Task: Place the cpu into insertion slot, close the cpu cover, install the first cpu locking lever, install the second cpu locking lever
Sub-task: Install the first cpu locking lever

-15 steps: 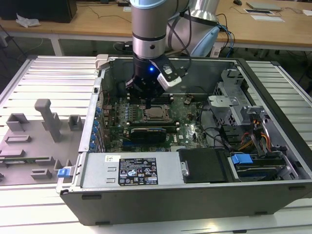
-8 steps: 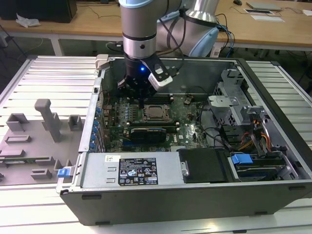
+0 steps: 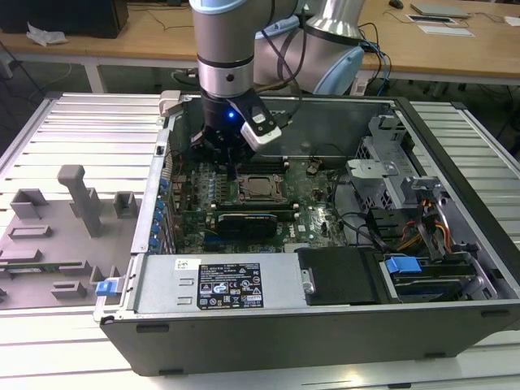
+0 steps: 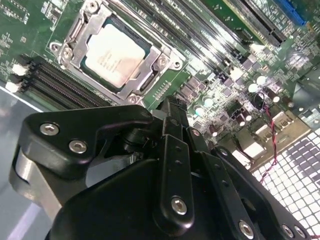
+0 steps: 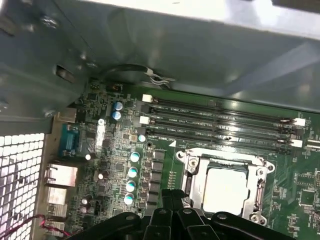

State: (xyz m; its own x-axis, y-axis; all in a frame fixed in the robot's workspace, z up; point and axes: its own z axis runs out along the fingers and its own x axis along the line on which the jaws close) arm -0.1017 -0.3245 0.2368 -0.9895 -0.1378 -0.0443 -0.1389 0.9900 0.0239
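Cpu [image 4: 116, 55] sits in the insertion slot [image 4: 69, 50], just beside the empty end effector [image 4: 172, 104], its fingers pressed together.

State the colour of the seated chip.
The flat square metal chip is pale silvery-beige; best in second wrist view.

The exterior view looks down from high up, a little way off, at the open computer case [image 3: 244, 341] on the table [image 3: 81, 130]. Both wrist views ride on the arm [image 3: 227, 49]. They look from very near, past the gripper [image 4: 172, 112], at the green motherboard [image 5: 110, 150]. Both show the cpu [image 4: 112, 55].
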